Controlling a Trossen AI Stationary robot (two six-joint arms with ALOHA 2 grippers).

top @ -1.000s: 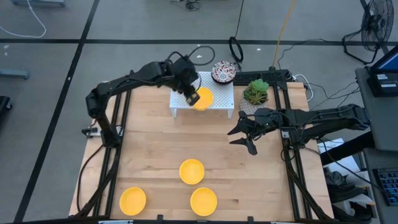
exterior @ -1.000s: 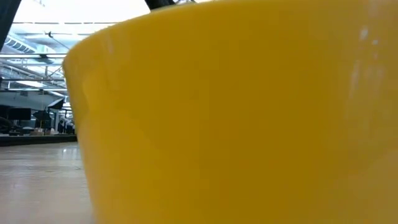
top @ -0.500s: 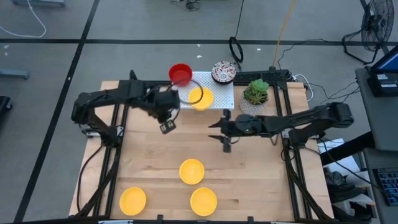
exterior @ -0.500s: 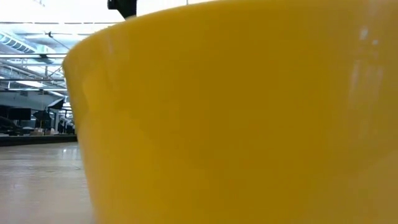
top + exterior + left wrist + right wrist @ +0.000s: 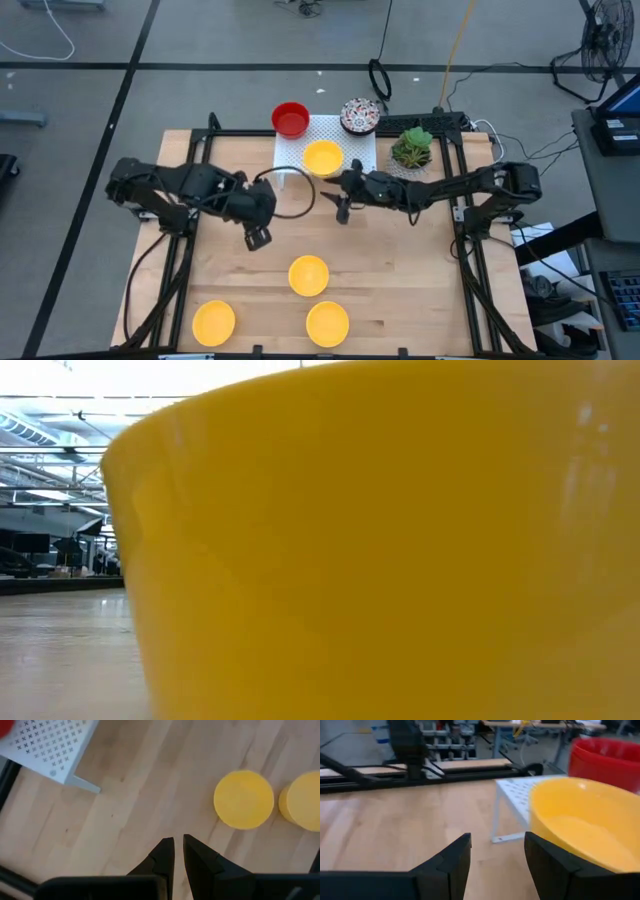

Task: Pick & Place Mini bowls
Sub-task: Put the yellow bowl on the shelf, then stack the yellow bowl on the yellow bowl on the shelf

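My right end effector (image 5: 341, 203) hangs with its fingers spread and empty, just beside the plain yellow bowl (image 5: 322, 158) sitting on the white rack (image 5: 360, 150), a red bowl (image 5: 290, 119) and a floral bowl (image 5: 359, 115) at the rack's far edge. My left end effector (image 5: 178, 851) is nearly closed on nothing above the tabletop (image 5: 400, 290), with three more yellow bowls (image 5: 308, 275) on the wood nearer the front edge.

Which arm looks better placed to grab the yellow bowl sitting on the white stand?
The right one, probably. Its pincer is open and right beside the yellow bowl on the white stand. The left pincer is nearly shut, farther off, over bare table.
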